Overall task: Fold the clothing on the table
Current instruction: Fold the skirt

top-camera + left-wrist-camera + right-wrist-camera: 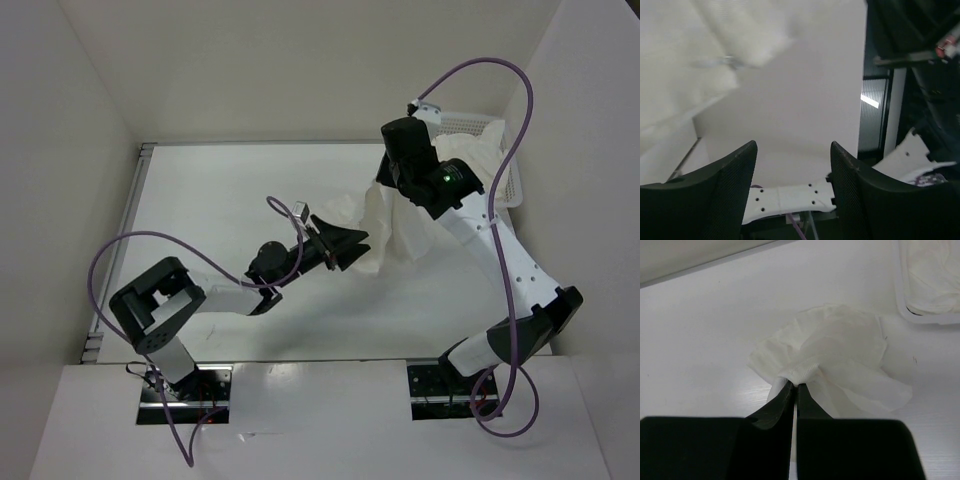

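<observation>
Jaws tight on clothing (840, 355): right gripper (794, 386)

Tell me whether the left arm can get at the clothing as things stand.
Probably yes: the left gripper is open right beside the clothing, with nothing between them. The right gripper pinches it elsewhere.

Bright even light, soft shadows; clothing (715, 30) blurred in left wrist view

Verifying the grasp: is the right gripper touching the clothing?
Touching. The right wrist view shows the right gripper shut on a bunched fold of the clothing.
</observation>
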`<state>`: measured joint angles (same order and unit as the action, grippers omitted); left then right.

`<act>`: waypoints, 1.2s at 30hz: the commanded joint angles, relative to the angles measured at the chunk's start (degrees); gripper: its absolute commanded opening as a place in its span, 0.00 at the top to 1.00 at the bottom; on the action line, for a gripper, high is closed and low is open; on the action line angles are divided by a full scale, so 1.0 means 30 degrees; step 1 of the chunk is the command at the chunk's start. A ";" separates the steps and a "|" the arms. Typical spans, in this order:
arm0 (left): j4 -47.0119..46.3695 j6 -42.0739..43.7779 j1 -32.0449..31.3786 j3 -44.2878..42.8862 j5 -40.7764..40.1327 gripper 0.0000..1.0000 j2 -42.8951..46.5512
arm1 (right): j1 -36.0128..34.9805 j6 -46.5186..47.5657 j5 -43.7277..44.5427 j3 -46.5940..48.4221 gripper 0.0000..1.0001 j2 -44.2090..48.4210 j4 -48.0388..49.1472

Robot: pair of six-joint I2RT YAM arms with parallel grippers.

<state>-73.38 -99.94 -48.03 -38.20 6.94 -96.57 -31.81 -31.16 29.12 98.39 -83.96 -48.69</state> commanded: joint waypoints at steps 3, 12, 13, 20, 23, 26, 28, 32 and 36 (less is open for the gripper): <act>0.0145 0.2200 -0.0337 0.0837 0.0615 0.32 0.0405 | 0.0145 -0.0308 0.0018 0.0221 0.99 0.0830 0.1815; 0.0467 0.2200 -0.0894 0.0605 -0.1551 0.48 -0.2051 | 0.0145 -0.0513 -0.0978 -0.0274 0.99 0.1413 0.2254; 0.0467 0.2200 -0.0894 0.0429 -0.2045 0.55 -0.2230 | 0.0145 -0.0513 -0.0978 -0.0509 0.99 0.1416 0.2428; 0.5431 0.3634 -0.1070 -0.1007 -0.4766 0.99 -0.1795 | 0.0145 -0.0864 -0.2267 -0.1827 0.99 0.2556 0.2867; 0.7932 0.4337 -0.1275 -0.1243 -0.6703 1.00 -0.0888 | -0.0058 -0.1067 -0.2706 -0.2677 0.99 0.3141 0.3074; 0.9926 0.4515 -0.1480 -0.1419 -0.8312 1.00 -0.0650 | -0.0323 -0.1301 -0.2706 -0.2855 0.99 0.3320 0.3250; 1.1443 0.4515 -0.1654 -0.1419 -0.8698 1.00 -0.0476 | -0.0761 -0.1304 -0.2472 -0.3089 0.99 0.3525 0.3250; 1.4759 0.4515 -0.2006 -0.1624 -1.0103 1.00 0.0226 | -0.0763 -0.1304 -0.2064 -0.3089 0.99 0.3701 0.3074; 1.6841 0.4925 -0.2183 -0.1800 -1.0985 1.00 0.0666 | -0.0763 -0.1304 -0.1827 -0.3089 0.99 0.3876 0.3074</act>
<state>-30.06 -87.18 -54.04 -41.65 -21.47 -97.30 -33.63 -34.70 21.89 88.68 -75.31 -43.62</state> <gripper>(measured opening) 0.000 0.020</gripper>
